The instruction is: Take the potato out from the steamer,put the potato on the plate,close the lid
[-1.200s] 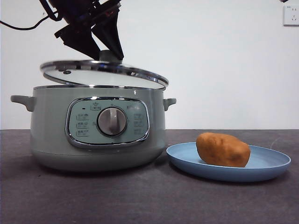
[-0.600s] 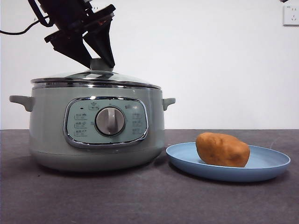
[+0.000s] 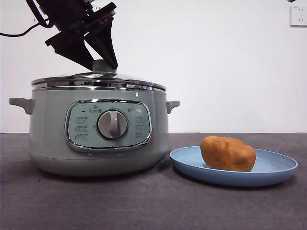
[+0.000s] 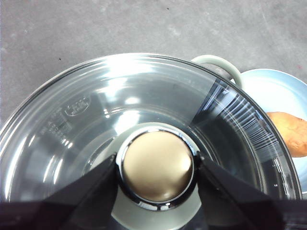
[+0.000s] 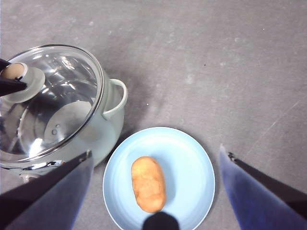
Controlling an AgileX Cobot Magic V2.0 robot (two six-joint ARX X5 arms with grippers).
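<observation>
Potato (image 5: 148, 184) lengthwise on plate (image 5: 192, 158); left pincer (image 4: 156, 167) clamps lid (image 4: 96, 115) knob; right pincer (image 5: 153, 191) wide open.

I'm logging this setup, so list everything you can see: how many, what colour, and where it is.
steamer: one, pale sage green with a chrome-framed panel and silver dial, on the table beside the plate.
lid: one, clear glass with steel rim and pale green knob, sitting on the steamer.
plate: one, light blue, on the table close beside the steamer.
potato: one, orange-brown, lying on the plate.
table: one, dark grey, under everything.
wall socket: one, white, on the wall, upper corner of the front view.
left tool: one, black, jaws closed on the lid's knob.
right tool: one, black, open, high above the plate.
</observation>
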